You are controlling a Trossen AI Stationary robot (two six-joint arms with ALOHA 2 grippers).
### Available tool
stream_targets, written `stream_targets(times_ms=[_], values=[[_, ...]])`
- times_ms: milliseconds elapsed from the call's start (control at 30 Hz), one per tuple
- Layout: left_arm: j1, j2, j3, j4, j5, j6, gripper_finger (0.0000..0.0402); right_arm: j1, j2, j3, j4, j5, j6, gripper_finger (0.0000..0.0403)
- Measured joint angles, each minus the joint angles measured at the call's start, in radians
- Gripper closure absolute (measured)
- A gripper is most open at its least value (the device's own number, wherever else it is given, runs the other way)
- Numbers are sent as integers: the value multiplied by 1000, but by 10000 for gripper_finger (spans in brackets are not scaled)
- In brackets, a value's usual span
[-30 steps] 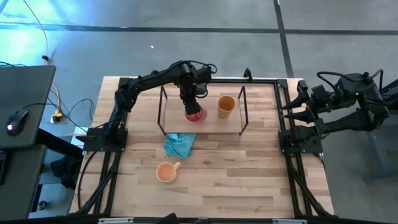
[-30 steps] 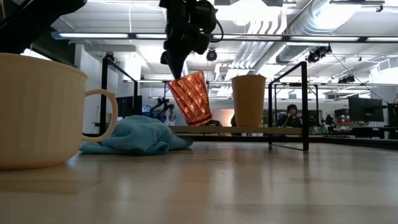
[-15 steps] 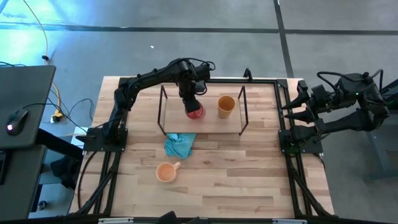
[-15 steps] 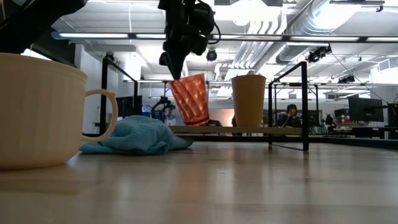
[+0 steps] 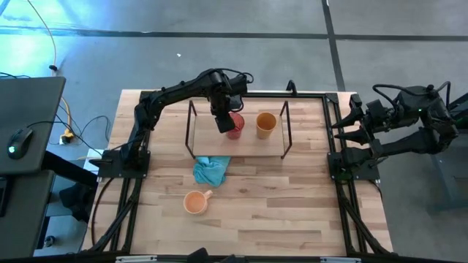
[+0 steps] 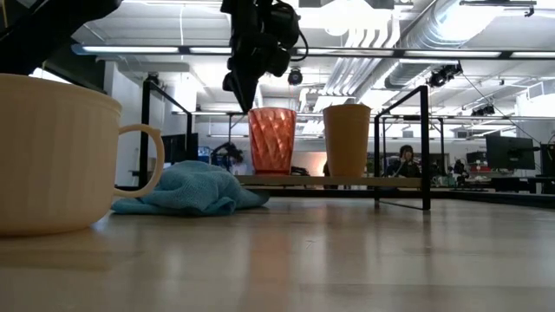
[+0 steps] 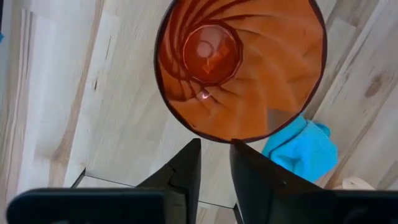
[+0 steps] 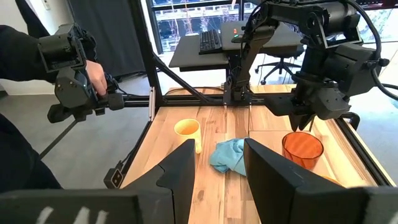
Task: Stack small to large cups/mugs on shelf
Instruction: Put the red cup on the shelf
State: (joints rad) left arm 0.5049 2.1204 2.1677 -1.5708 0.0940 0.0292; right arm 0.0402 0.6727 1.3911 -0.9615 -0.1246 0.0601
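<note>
— Where are your left jaws [image 6: 245, 97] right now?

— Over the low black-wire shelf with the light wood board [image 5: 252, 147], directly above the near rim of the red translucent patterned cup [image 6: 272, 140]. In my wrist view the two dark fingers [image 7: 185, 171] stand slightly apart, just off the cup's rim, with only the board showing in the gap between them. I grip nothing; the jaws are parted.

— And the cup itself?

— It stands upright on the shelf board, right below my left jaws. Just beside it, further along the board, stands the amber-orange handleless tumbler [image 6: 347, 140], also upright; from the level view the two look close but apart, though I can't be sure of the gap from that angle.

— What else lies around you?

— Off the shelf, on the butcher-block worktop [image 5: 292, 204], a crumpled teal-blue cloth [image 5: 210, 171] lies just in front of the shelf, near my left jaws. Beyond the cloth, well away from me, sits the light orange mug with a handle [image 5: 195, 201], upright.

— Your right jaws?

— The right jaws [image 5: 341, 131] wait at the worktop's edge, well away from the shelf, fingers spread and empty.
</note>
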Motion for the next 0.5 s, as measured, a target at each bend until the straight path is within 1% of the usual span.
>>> stream_targets(times_ms=[233,333,500], values=[[0,0,0,0,-1,0,327,0,0,0,0,0,9,273],[-1,0,0,0,-35,-7,327,0,0,0,0,-1,11,273],[0,-12,0,0,-46,-8,327,0,0,0,0,-2,16,273]])
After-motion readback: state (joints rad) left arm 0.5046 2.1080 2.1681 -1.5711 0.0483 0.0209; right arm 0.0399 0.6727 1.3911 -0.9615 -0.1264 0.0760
